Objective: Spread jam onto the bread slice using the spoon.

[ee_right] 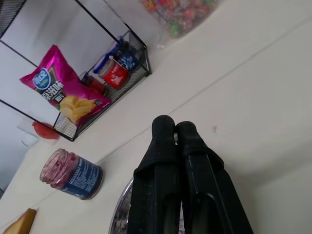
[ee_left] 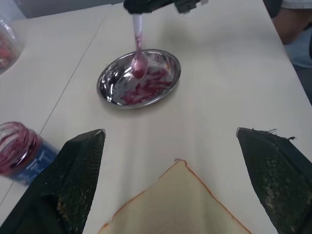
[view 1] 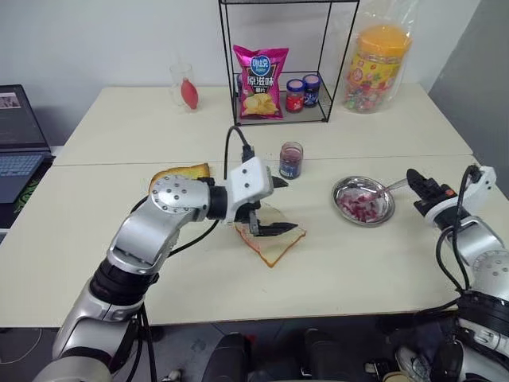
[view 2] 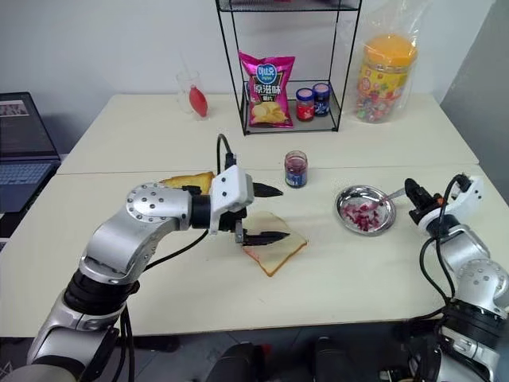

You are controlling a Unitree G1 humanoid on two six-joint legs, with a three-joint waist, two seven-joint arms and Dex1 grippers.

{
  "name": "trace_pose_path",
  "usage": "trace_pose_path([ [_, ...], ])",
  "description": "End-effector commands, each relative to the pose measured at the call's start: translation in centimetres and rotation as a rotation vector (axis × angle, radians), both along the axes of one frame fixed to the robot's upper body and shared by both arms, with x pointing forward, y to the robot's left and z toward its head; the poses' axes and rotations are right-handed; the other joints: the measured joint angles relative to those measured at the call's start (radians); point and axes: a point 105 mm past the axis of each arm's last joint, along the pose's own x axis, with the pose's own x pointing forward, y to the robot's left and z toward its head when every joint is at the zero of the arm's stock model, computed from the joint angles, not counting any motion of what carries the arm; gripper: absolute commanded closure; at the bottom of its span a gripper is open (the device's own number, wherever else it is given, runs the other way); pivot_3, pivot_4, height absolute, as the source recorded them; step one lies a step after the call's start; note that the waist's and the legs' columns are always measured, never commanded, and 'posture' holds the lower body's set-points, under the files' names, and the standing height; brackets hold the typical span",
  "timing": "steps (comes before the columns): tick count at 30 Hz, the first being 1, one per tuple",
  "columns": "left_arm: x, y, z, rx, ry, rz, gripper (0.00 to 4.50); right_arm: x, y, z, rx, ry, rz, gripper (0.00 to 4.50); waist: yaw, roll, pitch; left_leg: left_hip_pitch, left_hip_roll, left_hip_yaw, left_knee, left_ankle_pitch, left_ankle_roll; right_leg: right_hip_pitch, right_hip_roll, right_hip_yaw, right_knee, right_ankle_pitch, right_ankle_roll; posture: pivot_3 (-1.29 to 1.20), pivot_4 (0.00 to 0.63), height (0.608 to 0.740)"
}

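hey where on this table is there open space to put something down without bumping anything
Free: the near table edge between the bread slice and the right hand; the far left tabletop, left of the toasted slice; the rear table left of the wire rack. Crowded: the middle, with the left hand, jam jar and metal dish.

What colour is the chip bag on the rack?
The chip bag is bright pink, clearest in the right eye view.

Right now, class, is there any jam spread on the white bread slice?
Yes. The bread slice shows a faint pink smear; the spoon hangs over the metal dish.
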Motion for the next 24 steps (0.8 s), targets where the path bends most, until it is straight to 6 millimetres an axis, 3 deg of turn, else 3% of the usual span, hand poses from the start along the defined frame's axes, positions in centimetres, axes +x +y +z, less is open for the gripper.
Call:
trace_pose_path([
  [1,-0.5,0.9,2.8,-0.113,0.005,0.046,0.00,-1.2,1.1,3.6,-0.145,-0.111,0.062,4.48,0.000,0.000,0.000,0.000,0.000,0.000,0.000,0.000,0.000,0.000,0.000,0.000,0.000,0.000,0.000,0.00,0.150,0.740],
  [4,0.8,3.3,3.6,-0.130,-0.019,0.196,0.00,-1.3,2.4,6.5,-0.217,-0.196,0.083,4.48,-0.006,0.000,0.000,0.001,0.000,0.001,0.000,0.000,0.000,0.000,0.000,0.001,0.000,0.000,0.000,0.00,0.150,0.740],
  [7,1.2,5.2,3.0,-0.096,-0.011,0.275,0.00,-0.5,5.4,9.8,-0.260,-0.316,0.147,4.48,-0.024,0.000,0.000,0.002,0.002,0.001,0.000,0.000,0.000,0.000,0.002,0.001,0.001,0.000,0.000,0.00,0.150,0.740],
  [10,1.7,6.3,2.4,-0.070,-0.021,0.332,0.00,0.4,8.7,11.5,-0.286,-0.389,0.232,4.48,-0.024,0.000,0.000,0.003,0.004,0.002,-0.001,0.000,0.000,0.000,0.004,0.001,0.002,0.001,-0.001,0.00,0.150,0.740],
  [15,2.5,7.4,1.6,-0.080,0.005,0.405,0.00,3.0,13.6,13.0,-0.314,-0.445,0.338,4.48,-0.021,-0.001,0.000,0.001,0.007,0.000,-0.001,0.000,0.000,-0.002,0.006,-0.001,0.001,0.001,-0.001,0.00,0.150,0.740],
  [20,2.7,7.3,1.6,-0.128,0.043,0.428,0.00,6.3,16.2,13.3,-0.401,-0.478,0.322,4.48,-0.018,-0.001,0.001,-0.001,0.007,0.002,0.000,0.000,0.000,-0.004,0.005,0.000,0.001,0.001,-0.003,0.00,0.150,0.740],
  [24,3.0,7.5,1.8,-0.161,0.045,0.456,0.00,7.5,17.5,13.1,-0.472,-0.506,0.330,4.48,-0.018,-0.001,0.001,-0.001,0.007,0.003,-0.001,0.000,0.000,-0.004,0.005,0.001,0.000,0.004,-0.007,0.00,0.150,0.740],
])
